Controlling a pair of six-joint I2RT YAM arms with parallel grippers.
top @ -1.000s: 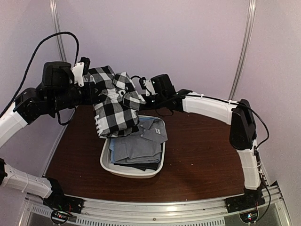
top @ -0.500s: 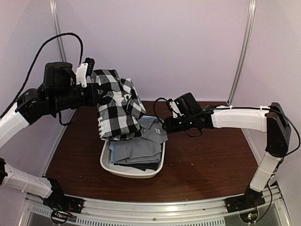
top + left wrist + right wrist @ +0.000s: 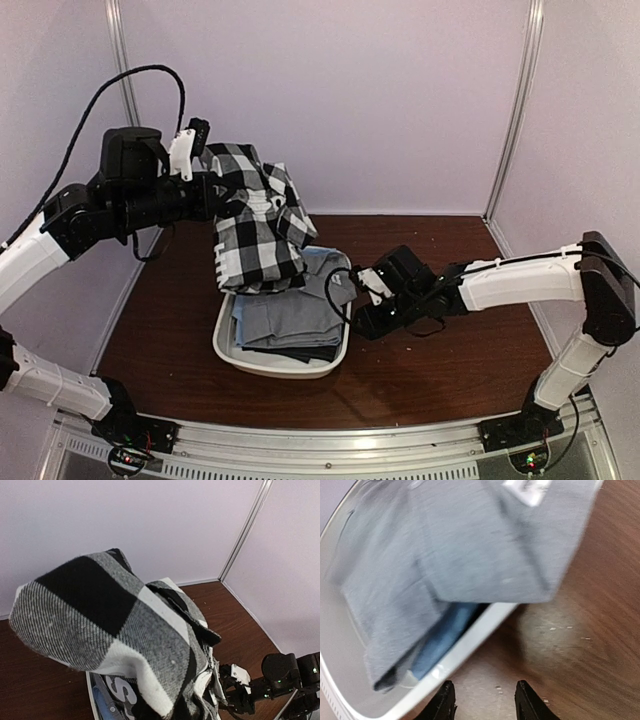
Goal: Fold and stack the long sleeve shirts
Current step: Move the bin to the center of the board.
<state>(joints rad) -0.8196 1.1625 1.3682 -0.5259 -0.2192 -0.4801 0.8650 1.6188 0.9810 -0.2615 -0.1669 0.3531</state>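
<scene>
I am judging nothing folded yet: my left tool (image 3: 208,192) is clamping the bunched checked shirt (image 3: 255,232), which is hanging below it over the tub (image 3: 272,367), while my right tool (image 3: 482,702), fingers apart and empty, is hovering just outside the tub rim, the grey shirt (image 3: 485,555) lying ahead of it and open bench (image 3: 450,362) beside it.

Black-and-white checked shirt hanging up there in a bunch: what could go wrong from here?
The black-and-white checked shirt hangs bunched from the left gripper, so it may slip and fall into the white oval plastic tub. Its tail dangles over the plain grey shirt and might snag it. The open right gripper, low beside the tub's rim, could knock it.
</scene>
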